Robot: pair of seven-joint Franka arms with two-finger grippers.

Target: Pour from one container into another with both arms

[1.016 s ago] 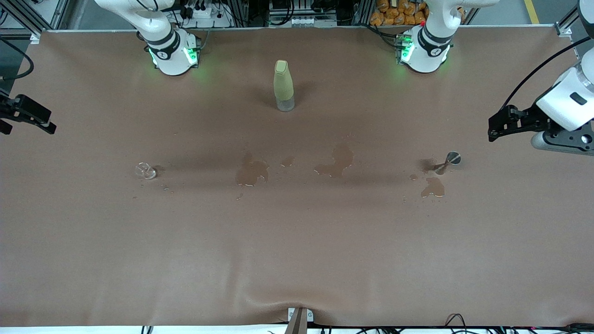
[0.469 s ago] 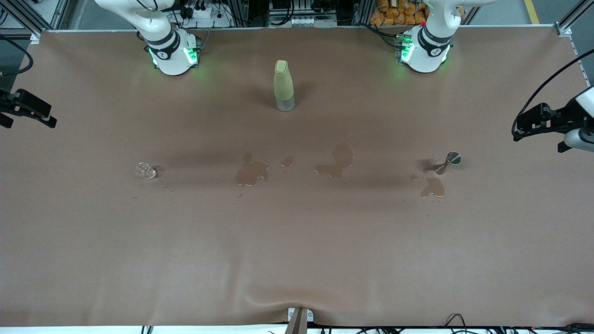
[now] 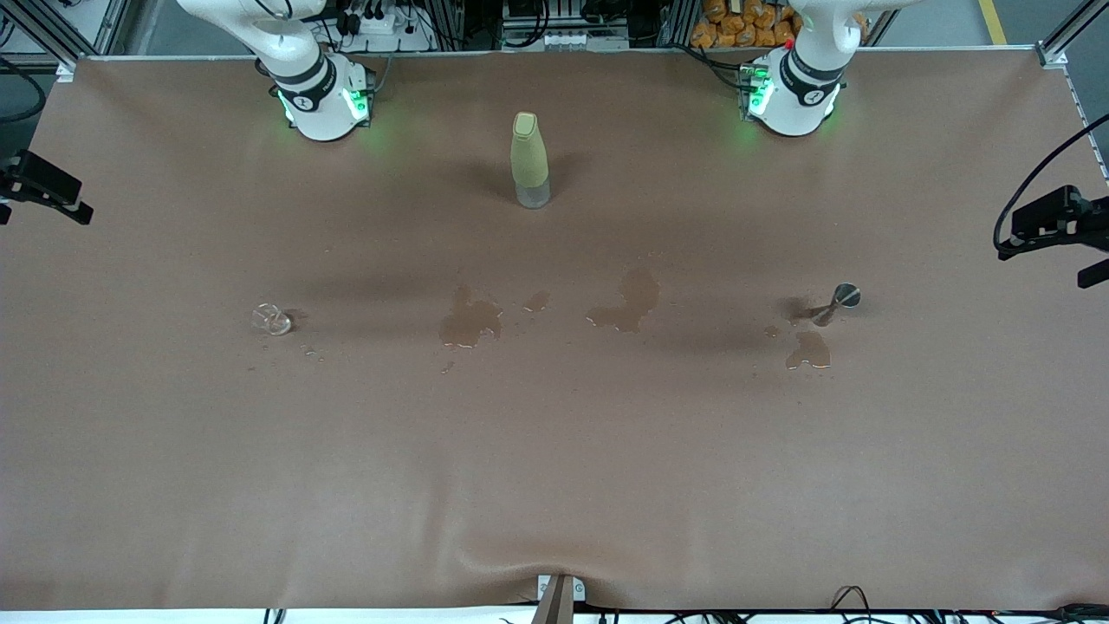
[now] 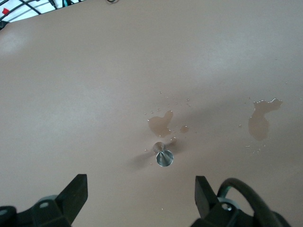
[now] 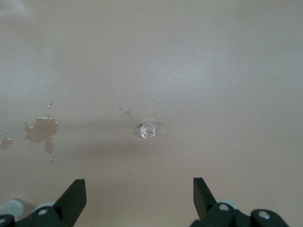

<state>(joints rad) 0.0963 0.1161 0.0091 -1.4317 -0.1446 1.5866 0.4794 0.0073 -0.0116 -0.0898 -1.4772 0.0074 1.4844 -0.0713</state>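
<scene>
Worktop (image 3: 554, 485) first: brown cover, wet with several spill patches (image 3: 625, 303) across its middle band. Bottle (image 3: 528, 160) stands upright between my two bases, olive sleeve, cap on; it is farther from the front camera than everything else on the cover.

My left gripper (image 3: 1053, 227) hangs over the worktop's edge at the left arm's end, fingers (image 4: 75, 191) spread wide, nothing between them. My right gripper (image 3: 39, 184) hangs over the edge at the right arm's end, likewise spread and empty.

Jigger (image 3: 836, 303), small and metal, stands toward the left arm's end of the worktop with a puddle just beside it. In the left wrist view it sits between my finger lines (image 4: 164, 157), mouth up, axis vertical. Glass (image 3: 271, 319), small and clear, is toward the right arm's end, well apart from the jigger; whether it stands or lies tipped I cannot tell.

Judgement: each vessel lies inboard of the gripper on its own side, so left is nearer the jigger, right nearer the glass. Neither is held; no pour is under way.

Markings: no brand, label or writing legible on any item.
</scene>
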